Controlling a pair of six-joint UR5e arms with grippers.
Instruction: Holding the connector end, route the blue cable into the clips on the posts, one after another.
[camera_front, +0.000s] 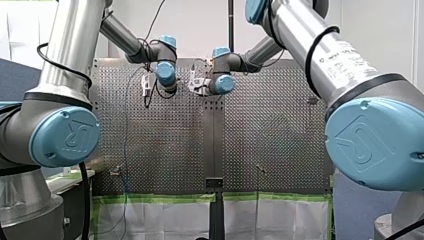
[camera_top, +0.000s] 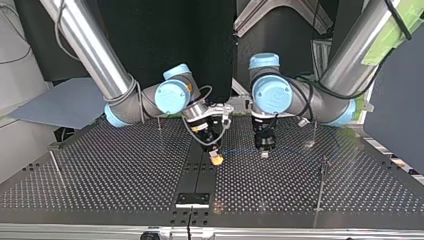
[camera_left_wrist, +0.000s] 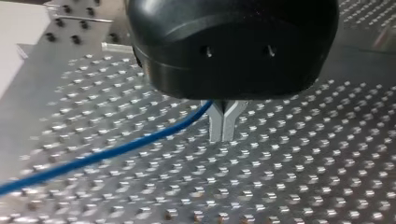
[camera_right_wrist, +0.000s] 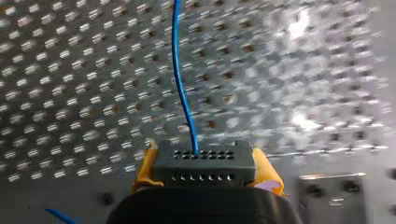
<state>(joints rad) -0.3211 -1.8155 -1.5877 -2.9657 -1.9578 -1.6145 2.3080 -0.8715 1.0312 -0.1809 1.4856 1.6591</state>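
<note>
Blue and thin, 1 only: the blue cable (camera_right_wrist: 179, 70) exits the holed face of 1 black rectangular plastic connector (camera_right_wrist: 203, 161) and runs straight ahead, away from the right gripper (camera_right_wrist: 204, 169). That gripper is clenched on the connector, its 2 yellow pads (camera_right_wrist: 265, 170) pressing the block's 2 short ends. The connector's long axis lies across the jaws, with the holed face pointing forward over the perforated metal table (camera_right_wrist: 70, 70).

In the top view the cable's long axis is roughly level, side to side. From the right gripper near the table's middle seam it goes toward the view's right, reaches the left gripper (camera_left_wrist: 223, 127) close by, then runs on further right, low over the plate.

The left wrist view shows a black housing and 2 metal fingers (camera_left_wrist: 215, 123) closed tip to tip. The cable enters the fork at their root and trails off sideways just above the holes, so the fingers are clamped around it. The 2 grippers point down, near each other, not touching.

I count 4 thin upright metal posts (camera_top: 320, 187) in the top view, 2 per side. Their clips are too small to read.
</note>
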